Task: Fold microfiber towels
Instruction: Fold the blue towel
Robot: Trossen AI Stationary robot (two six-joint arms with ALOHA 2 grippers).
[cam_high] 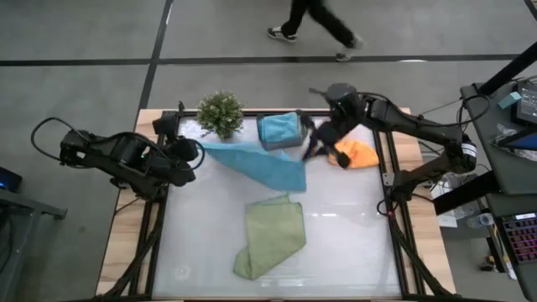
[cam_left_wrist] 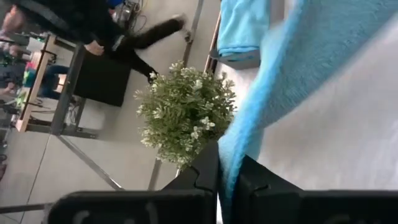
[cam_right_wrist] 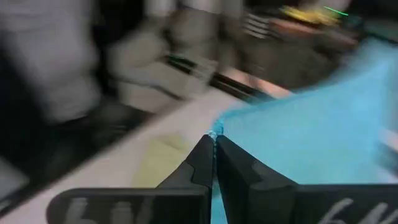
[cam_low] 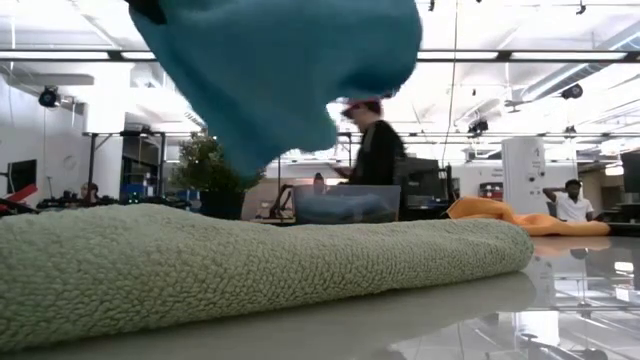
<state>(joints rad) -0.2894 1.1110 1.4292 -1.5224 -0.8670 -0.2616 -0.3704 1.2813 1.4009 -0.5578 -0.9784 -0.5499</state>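
**A:** Above the far half of the bench (cam_high: 210, 252), what is being held?

**B:** A teal towel (cam_high: 260, 164), stretched in the air between the two arms. The left hand (cam_high: 195, 153) is pinched shut on one corner near the plant (cam_high: 221, 113); the left wrist view shows cloth running out from between its closed fingers (cam_left_wrist: 205, 171). The right hand (cam_high: 309, 149) is closed on the opposite corner, near the grey bin (cam_high: 281, 134) that holds another teal cloth.

**B:** The remaining towels: a green one (cam_high: 270, 235) lies loosely folded near the middle of the bench, and an orange one (cam_high: 357, 153) sits crumpled just beside the right arm.

**A:** Which step does this appear to be?

**B:** Probably spreading the teal towel before laying it flat to fold; no crease is made yet.

**A:** How should it be done well?

**B:** Keep both pinches firm and the top edge taut, so the hanging part does not bunch. Lower both corners together onto bare bench between the bin and the green towel, letting the lower edge touch first and dragging slightly to smooth it. Stay clear of the plant and the orange towel, and do not release until the cloth lies flat.
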